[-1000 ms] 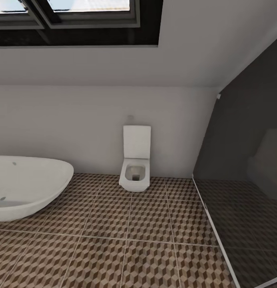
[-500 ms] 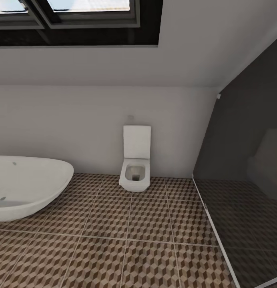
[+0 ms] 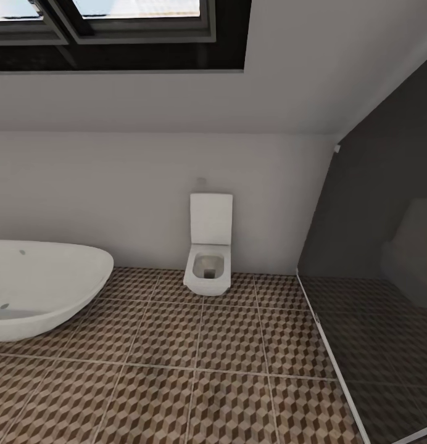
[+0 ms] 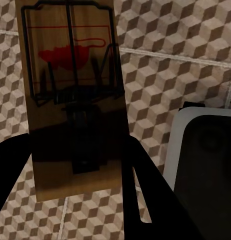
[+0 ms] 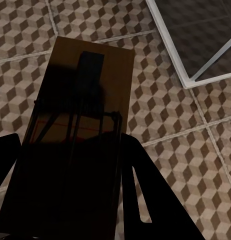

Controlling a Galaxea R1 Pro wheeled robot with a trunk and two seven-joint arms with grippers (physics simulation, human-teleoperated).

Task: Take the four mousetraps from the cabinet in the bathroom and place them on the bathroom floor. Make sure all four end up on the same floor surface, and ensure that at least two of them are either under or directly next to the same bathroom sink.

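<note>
1. A square white toilet (image 3: 208, 259) is hanging against the pale grey back wall (image 3: 115, 197), its lid standing upright.
2. A white oval bathtub (image 3: 41, 287) is sitting well apart from the toilet — only its rounded end is showing.
3. A dark-framed skylight (image 3: 115, 34) is running across the sloped ceiling.
4. A dark glass panel (image 3: 380, 277) is standing on a pale strip — a dim reflection is showing in it.

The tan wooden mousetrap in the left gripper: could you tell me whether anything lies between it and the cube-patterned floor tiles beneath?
Nothing visible does. The tan wooden mousetrap is held in the left gripper above bare cube-patterned floor tiles; a white-edged dark object sits off to one side.
</note>
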